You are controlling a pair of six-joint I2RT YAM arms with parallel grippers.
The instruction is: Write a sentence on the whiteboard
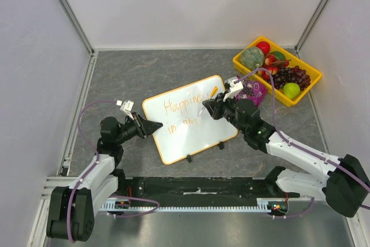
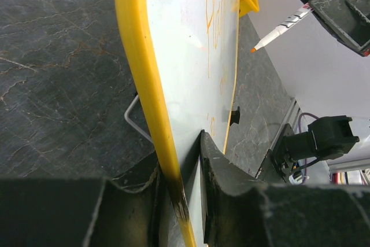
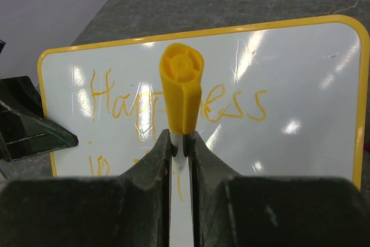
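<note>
The whiteboard point(image 1: 199, 137), white with an orange-yellow rim, lies tilted at the middle of the table. On it the sentence point(image 1: 184, 106) reads "Happiness" in orange, with a shorter second line beneath. My left gripper point(image 1: 155, 126) is shut on the board's left edge; both fingers press the rim point(image 2: 136, 56) in the left wrist view, where the gripper point(image 2: 185, 172) sits low. My right gripper point(image 1: 209, 107) is shut on an orange marker point(image 3: 182, 93), its tip point(image 2: 252, 50) close over the whiteboard point(image 2: 191, 85). Whether the tip touches the board does not show.
A yellow tray point(image 1: 308, 89) of fruit stands at the back right, with a purple object point(image 1: 256, 92) beside it. Two black clips point(image 1: 189, 158) sit on the board's near edge. A wire stand point(image 2: 134, 121) shows under the board. Walls close in on three sides.
</note>
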